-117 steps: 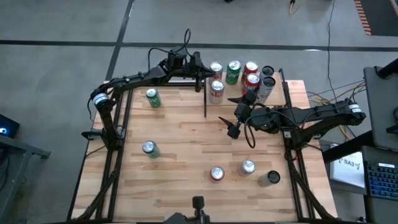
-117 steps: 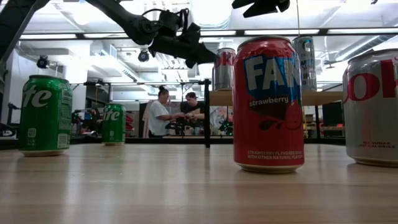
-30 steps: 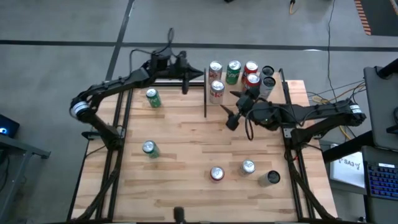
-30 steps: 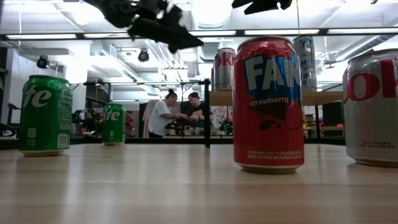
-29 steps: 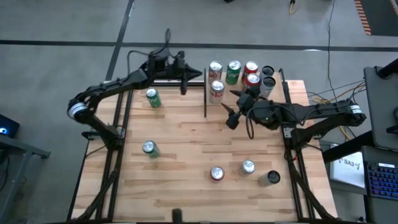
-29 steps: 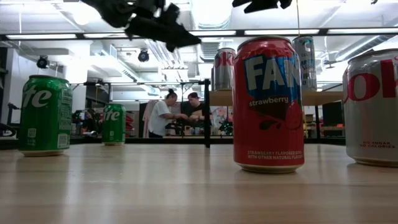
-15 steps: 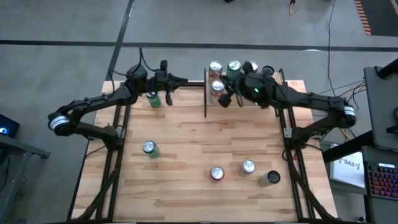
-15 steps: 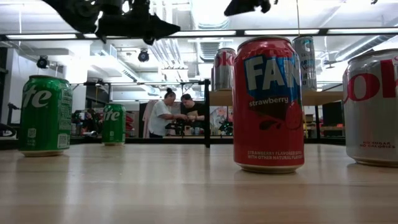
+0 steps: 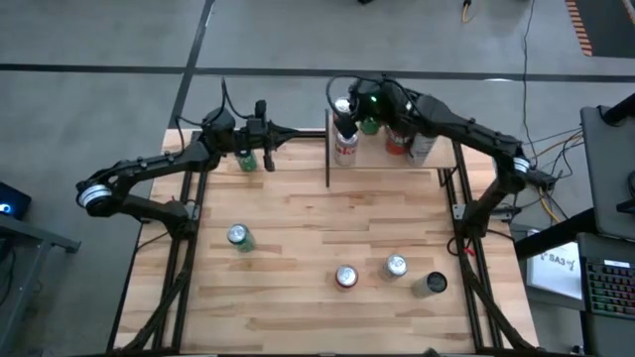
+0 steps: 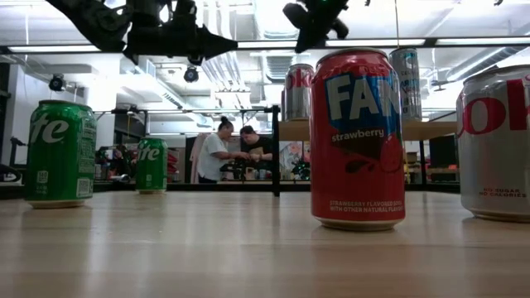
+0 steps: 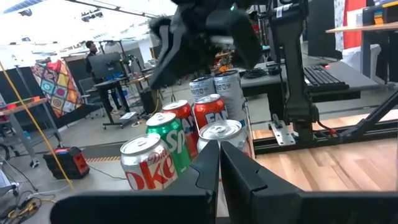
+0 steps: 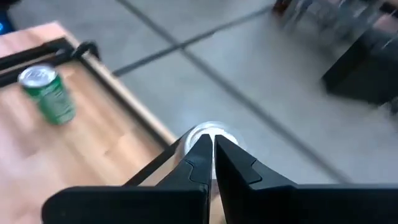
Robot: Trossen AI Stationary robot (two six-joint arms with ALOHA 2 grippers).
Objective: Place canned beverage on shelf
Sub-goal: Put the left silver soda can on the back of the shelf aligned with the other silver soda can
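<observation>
The shelf (image 9: 382, 162) is a small wooden board with black posts at the table's far right. Several cans stand on it, among them a silver-and-red one (image 9: 345, 147), a green one (image 9: 370, 121) and a red one (image 9: 397, 140). My right gripper (image 9: 343, 116) hangs shut and empty over the shelf's left end, clear above a silver can top (image 12: 208, 132). My left gripper (image 9: 294, 132) is shut and empty, pointing level toward the shelf's cans (image 11: 186, 143). It hangs high above a green can (image 9: 245, 158) resting upright on the table.
Loose upright cans stand on the table: a green one (image 9: 238, 236) at the left, then a red one (image 9: 345, 277), a silver one (image 9: 395, 266) and a dark one (image 9: 431, 285) toward the near right. A black post (image 9: 327, 149) marks the shelf's left edge. People stand beyond the table (image 10: 232, 149).
My right gripper has shut on nothing. It has swung from the table's middle toward the far edge, rising until it hangs over the shelf's cans. My left gripper has drawn back toward the table's left, risen a little, and turned level.
</observation>
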